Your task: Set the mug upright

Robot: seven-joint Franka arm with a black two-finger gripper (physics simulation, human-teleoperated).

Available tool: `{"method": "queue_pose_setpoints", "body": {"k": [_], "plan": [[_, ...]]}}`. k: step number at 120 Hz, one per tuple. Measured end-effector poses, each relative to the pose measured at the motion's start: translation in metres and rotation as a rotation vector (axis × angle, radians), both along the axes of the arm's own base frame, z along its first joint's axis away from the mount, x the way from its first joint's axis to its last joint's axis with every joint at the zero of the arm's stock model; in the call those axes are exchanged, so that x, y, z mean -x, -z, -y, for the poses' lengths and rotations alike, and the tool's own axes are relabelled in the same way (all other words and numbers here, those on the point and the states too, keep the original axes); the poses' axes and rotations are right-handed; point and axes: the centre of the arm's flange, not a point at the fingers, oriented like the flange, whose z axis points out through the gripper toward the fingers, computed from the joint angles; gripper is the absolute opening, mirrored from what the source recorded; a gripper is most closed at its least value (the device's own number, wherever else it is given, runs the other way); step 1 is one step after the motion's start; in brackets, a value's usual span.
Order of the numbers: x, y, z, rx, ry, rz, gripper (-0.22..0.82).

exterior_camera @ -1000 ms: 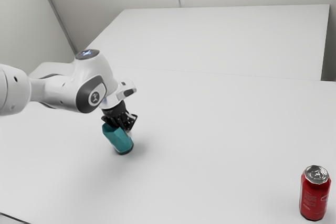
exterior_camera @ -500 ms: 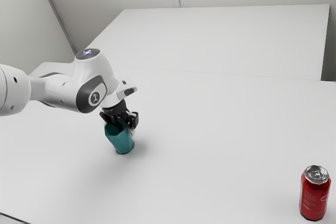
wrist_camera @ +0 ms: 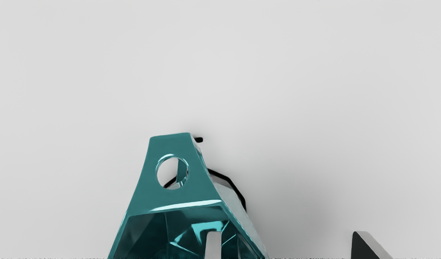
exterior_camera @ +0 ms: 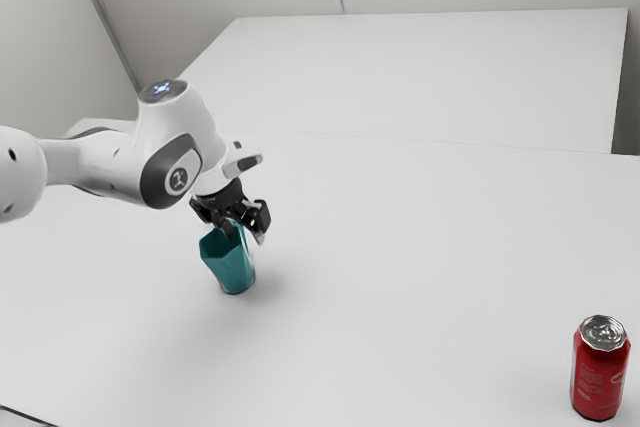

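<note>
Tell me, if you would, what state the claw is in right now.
Claw: open, its fingers apart at the rim of the teal mug, not gripping it.

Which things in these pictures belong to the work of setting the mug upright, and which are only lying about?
For the job:
- teal mug, the thing to set upright
- gripper, open, one finger at the mug's mouth, the other outside it
- table, under the mug

Just lying about:
- red can, standing toward the exterior view's right
</note>
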Motion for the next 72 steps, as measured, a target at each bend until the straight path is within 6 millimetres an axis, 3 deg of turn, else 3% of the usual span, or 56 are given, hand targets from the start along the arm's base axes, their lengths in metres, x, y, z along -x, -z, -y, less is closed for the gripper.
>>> {"method": "queue_pose_setpoints", "body": {"k": [24,43,72], "plan": [[0.005,-0.007,0.005,0.003,0.005,-0.014,0.37],[0.009,-0.018,0.01,0.017,0.003,-0.028,0.48],[0.0,-0.052,0.019,0.027,0.014,-0.04,0.55]]}}
